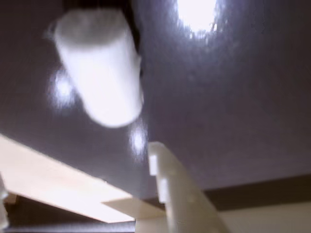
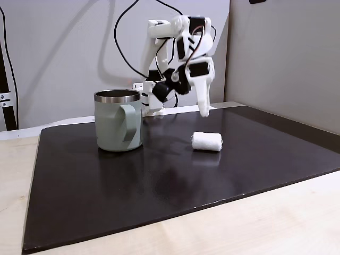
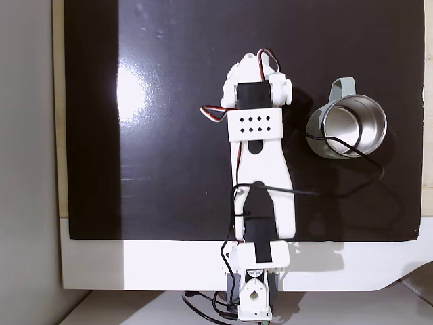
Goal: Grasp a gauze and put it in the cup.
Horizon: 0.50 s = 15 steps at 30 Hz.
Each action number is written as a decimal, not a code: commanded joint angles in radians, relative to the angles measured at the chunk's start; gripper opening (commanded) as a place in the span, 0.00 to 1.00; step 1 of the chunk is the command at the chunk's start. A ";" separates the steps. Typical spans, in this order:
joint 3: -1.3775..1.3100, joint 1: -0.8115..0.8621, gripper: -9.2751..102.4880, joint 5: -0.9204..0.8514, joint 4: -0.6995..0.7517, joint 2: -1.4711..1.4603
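The gauze (image 2: 206, 141), a small white fabric roll, lies on its side on the black mat to the right of the cup. In the wrist view the gauze (image 1: 99, 73) is blurred at the upper left, ahead of one white finger (image 1: 172, 189). The cup (image 2: 118, 123) is a sage-green mug with a steel rim, standing upright with its handle toward the camera. From above, the cup (image 3: 313, 135) stands right of the arm. My gripper (image 2: 204, 109) hangs above the mat just behind the gauze, apart from it. It is open and holds nothing.
The black mat (image 2: 159, 180) lies on a light wooden table (image 2: 265, 228). A black cable (image 3: 369, 162) runs past the cup's rim in the top-down fixed view. A grey wall stands behind the arm's base (image 2: 154, 106).
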 commanded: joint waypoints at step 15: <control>-0.202 0.000 0.36 -0.005 -0.018 -0.256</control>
